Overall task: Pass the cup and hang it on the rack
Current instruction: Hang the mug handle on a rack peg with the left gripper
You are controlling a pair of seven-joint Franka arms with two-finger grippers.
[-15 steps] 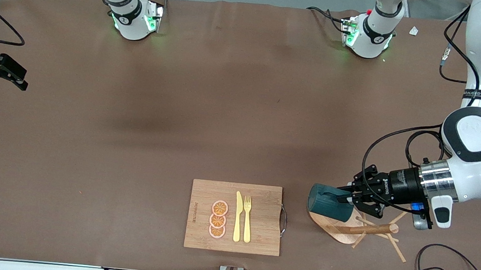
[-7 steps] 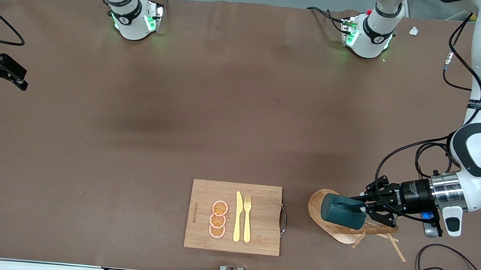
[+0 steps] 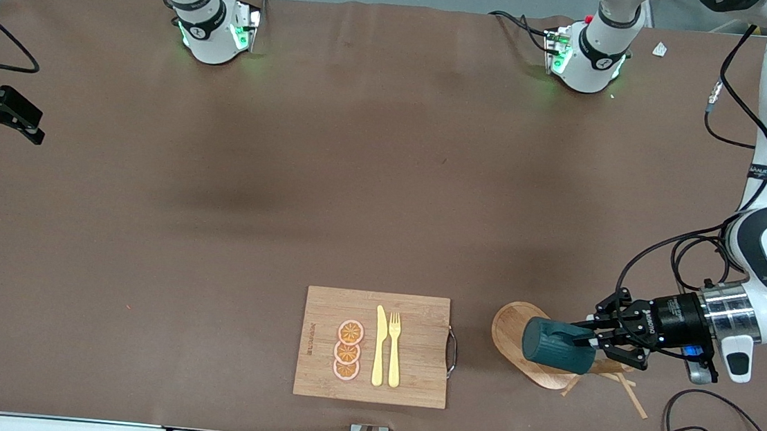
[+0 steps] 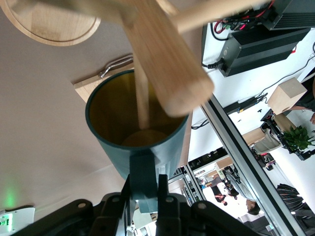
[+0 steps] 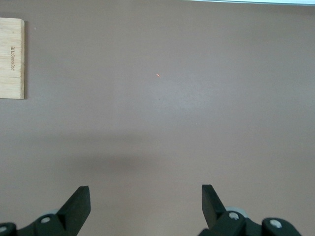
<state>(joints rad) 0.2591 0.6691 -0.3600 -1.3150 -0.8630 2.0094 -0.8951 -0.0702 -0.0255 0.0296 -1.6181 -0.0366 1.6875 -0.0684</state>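
- The rack (image 3: 538,357) with its thin pegs (image 3: 631,398) crowds the left gripper (image 3: 595,339) and its cup (image 3: 556,345); a peg (image 4: 142,93) reaches into the cup's mouth.
- The cutting board (image 3: 373,346) sits close beside the rack.
- The right gripper (image 5: 145,206), fingers spread, hangs over bare table (image 3: 290,166).

Dark teal cup (image 3: 558,345) with mustard-yellow inside; pale wood rack (image 3: 519,328); bamboo board (image 3: 413,350) bearing orange slices (image 3: 348,350), yellow cutlery (image 3: 386,346); brown tabletop (image 3: 289,186); black left claw (image 3: 591,340).
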